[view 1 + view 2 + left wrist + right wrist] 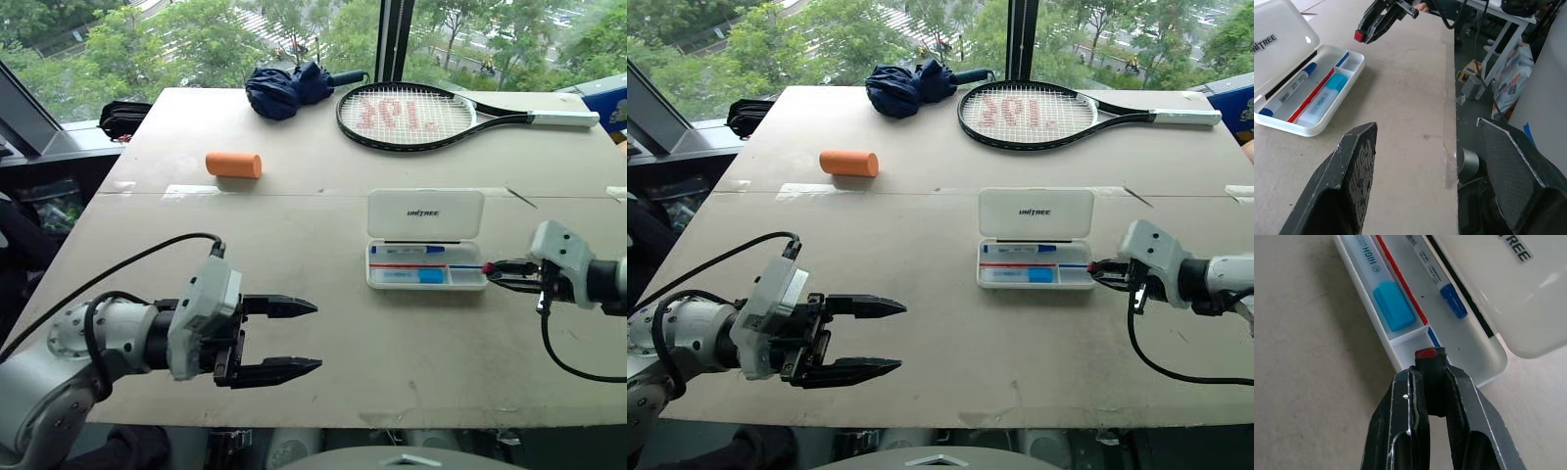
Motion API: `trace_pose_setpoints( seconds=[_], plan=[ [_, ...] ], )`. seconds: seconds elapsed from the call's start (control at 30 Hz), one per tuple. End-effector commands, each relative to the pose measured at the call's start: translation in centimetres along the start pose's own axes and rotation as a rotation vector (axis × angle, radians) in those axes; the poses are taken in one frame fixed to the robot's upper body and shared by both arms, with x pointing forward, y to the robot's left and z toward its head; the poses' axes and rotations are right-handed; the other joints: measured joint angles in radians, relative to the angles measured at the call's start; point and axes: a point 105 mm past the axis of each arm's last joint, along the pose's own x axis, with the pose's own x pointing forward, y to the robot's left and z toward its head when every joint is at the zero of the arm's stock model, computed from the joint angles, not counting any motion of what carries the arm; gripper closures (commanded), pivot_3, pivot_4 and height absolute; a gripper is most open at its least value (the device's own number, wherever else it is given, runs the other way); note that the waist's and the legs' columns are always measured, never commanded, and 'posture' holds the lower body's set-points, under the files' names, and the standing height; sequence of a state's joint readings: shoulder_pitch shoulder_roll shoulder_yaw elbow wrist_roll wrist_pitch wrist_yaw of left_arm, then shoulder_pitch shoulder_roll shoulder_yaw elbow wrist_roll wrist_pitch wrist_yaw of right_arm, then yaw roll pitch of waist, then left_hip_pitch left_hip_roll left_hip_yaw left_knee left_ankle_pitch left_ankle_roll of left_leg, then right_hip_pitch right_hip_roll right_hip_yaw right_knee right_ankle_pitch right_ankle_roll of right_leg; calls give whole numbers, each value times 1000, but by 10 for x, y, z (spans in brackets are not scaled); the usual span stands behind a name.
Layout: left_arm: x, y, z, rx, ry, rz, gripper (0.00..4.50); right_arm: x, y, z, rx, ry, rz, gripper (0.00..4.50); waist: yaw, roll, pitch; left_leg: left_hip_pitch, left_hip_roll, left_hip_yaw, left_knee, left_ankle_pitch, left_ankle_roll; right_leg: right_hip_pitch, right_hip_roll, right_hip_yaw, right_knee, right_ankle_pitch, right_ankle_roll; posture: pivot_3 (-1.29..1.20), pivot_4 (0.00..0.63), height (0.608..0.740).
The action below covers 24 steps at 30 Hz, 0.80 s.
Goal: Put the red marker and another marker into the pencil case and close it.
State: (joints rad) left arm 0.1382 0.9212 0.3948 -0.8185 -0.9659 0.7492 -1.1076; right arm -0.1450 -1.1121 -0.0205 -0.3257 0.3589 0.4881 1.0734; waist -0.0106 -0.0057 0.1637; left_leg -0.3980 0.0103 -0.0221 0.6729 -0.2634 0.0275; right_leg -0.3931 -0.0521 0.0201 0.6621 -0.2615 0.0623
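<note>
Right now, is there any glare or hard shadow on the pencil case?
Left eye view: soft daylight, the pencil case casts hardly any shadow. Right wrist view: one small bright reflection on its lid, lettering readable; the right gripper, shut on the red marker, throws no hard shadow.

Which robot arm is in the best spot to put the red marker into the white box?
Probably the right. The right gripper is shut on the red marker, just beside the end of the open pencil case. The left gripper is open, holds nothing and is farther from the case.
</note>
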Motion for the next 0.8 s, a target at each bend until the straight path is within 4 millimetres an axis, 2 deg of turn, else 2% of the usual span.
trace_pose_setpoints(
  seconds=[0.03, 0.23, 0.4, 0.47, 0.57, 0.63, 0.67, 0.7, 0.73, 0.77, 0.8],
  plan=[
    [-3, -1, 10, 50, -8, 2, 1219, 5, -7, 1, -70, 29, 43, 4455, 6, 0, 0, -1, 0, 0, 0, 0, 0, -1, 0, 0, 0, 0, 0, 0, 150, 732],
    [5, -10, 19, 51, -31, 26, 1219, 17, -16, -15, -121, 99, 101, 4455, 4, 0, 1, -1, 0, 0, -1, 0, 0, -1, -1, 0, -1, 0, 0, 0, 150, 732],
    [8, -15, 26, 36, -54, 48, 1219, 16, -19, -15, -124, 86, 113, 2261, 3, 0, 1, -1, 0, 1, -1, 0, 0, -2, -2, 1, -1, 0, 0, 0, 150, 732],
    [6, -16, 27, 34, -53, 55, 1219, 11, -23, -6, -85, 32, 82, 1351, 3, 0, 1, -1, 0, 1, -2, 0, 0, -2, -2, 1, -1, 0, 0, 0, 150, 732],
    [3, -15, 28, 31, -50, 73, 1219, -5, -28, 11, 92, -89, 46, 1351, 4, 0, 1, -1, 0, 1, -2, 0, 0, -2, -2, 1, -1, 0, 0, 0, 150, 732],
    [2, -9, 27, 26, -51, 86, 1219, -16, -44, 17, 243, -151, -42, 1351, 4, 0, 1, -1, -1, 1, -2, 0, 0, -2, -2, 2, -1, 0, 0, 0, 150, 732],
    [1, -7, 27, 25, -51, 89, 1219, -20, -51, 17, 290, -158, -84, 1945, 4, 1, 1, -1, -1, 1, -2, 0, 0, -2, -2, 1, -1, 0, 0, 0, 150, 732],
    [1, -6, 27, 24, -51, 92, 1219, -25, -59, 15, 331, -156, -128, 2171, 4, 1, 1, -1, -1, 1, -2, 0, 0, -2, -2, 1, -1, 0, -1, 0, 150, 732],
    [1, -4, 26, 24, -52, 97, 1219, -29, -65, 14, 373, -152, -168, 2582, 3, 0, 1, -1, -1, 1, -2, 0, 0, -2, -2, 2, 0, -1, -3, 0, 150, 732],
    [1, -2, 26, 23, -53, 101, 1219, -34, -71, 13, 416, -149, -199, 3278, 3, 0, 1, -1, -1, 1, -2, 0, 0, -2, -1, 2, 0, -1, -4, 0, 150, 732],
    [1, 0, 25, 22, -54, 104, 1219, -37, -76, 12, 448, -147, -228, 3655, 4, 0, 1, -1, -1, 1, -2, 0, 0, -2, -1, 2, -1, -2, -4, 0, 150, 732]
  ],
)
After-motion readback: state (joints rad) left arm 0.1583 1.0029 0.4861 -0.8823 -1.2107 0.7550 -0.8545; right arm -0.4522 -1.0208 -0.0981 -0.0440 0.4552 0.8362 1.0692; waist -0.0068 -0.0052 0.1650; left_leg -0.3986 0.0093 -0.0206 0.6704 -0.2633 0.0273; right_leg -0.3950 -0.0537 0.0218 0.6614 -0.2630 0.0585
